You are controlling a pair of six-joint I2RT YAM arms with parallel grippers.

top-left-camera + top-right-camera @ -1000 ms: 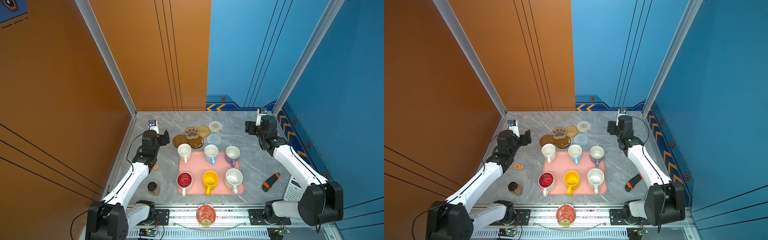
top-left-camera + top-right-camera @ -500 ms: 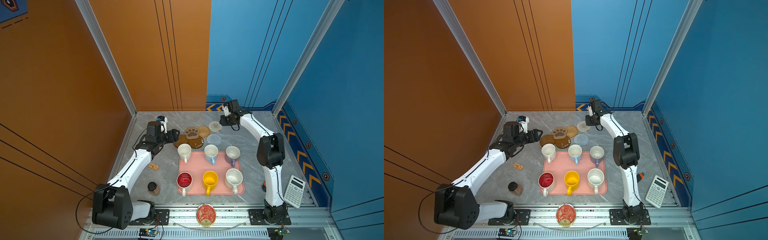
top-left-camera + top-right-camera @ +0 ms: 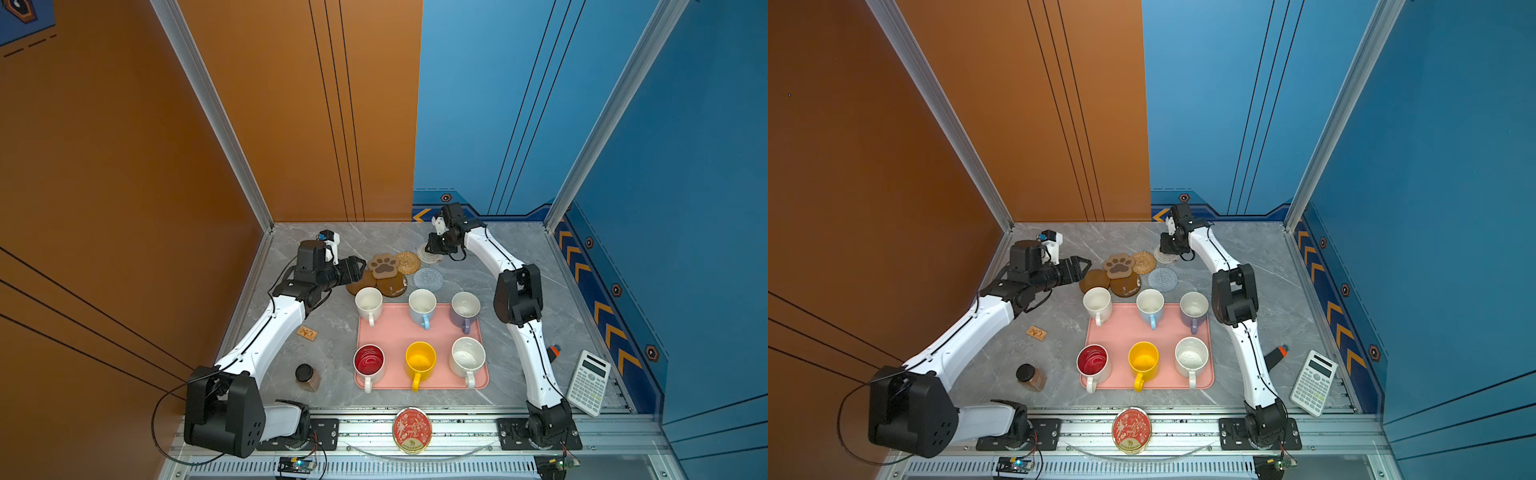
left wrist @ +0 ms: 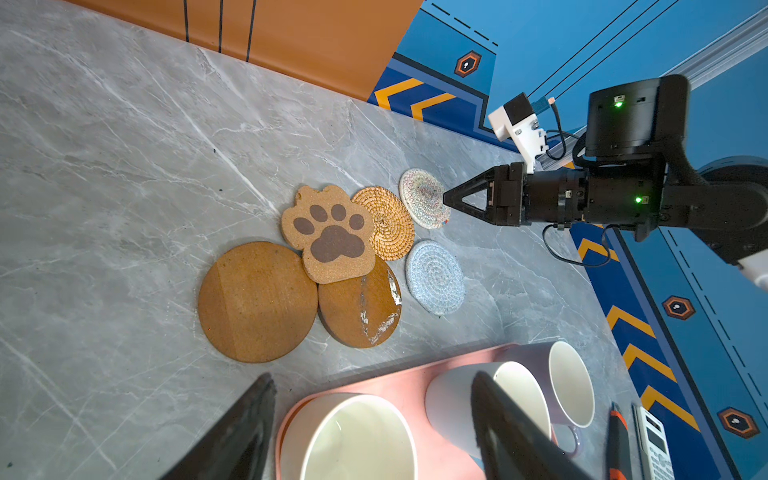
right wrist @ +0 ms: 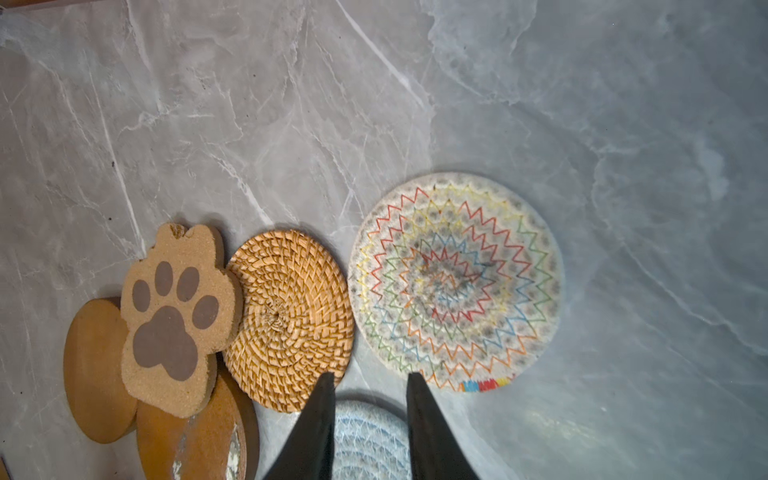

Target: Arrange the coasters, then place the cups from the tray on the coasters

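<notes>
The coasters lie bunched at the back: paw-print coaster (image 3: 383, 265) overlapping two brown discs (image 3: 360, 286), a rattan round (image 3: 408, 262), a cream crocheted round (image 5: 455, 282) and a blue-grey round (image 3: 428, 279). My left gripper (image 3: 360, 266) is open, level with the left brown disc's edge and holding nothing. My right gripper (image 5: 370, 376) hovers between the cream and blue-grey rounds, jaws narrowly apart and empty. Six cups stand on the pink tray (image 3: 395, 328): white (image 3: 368, 302), light blue (image 3: 422, 305), lavender (image 3: 465, 307), red-inside (image 3: 369, 361), yellow (image 3: 420, 359), speckled (image 3: 467, 356).
A dark-lidded jar (image 3: 307, 376) and a small brown tag (image 3: 307, 332) lie left of the tray. A red-and-gold tin (image 3: 411, 430) sits on the front rail. A calculator (image 3: 589, 388) and an orange-tipped tool (image 3: 552, 351) lie at the right.
My right arm swung in from the back right to hover over the cream round, and its jaws narrowed. My left gripper advanced toward the brown discs.
</notes>
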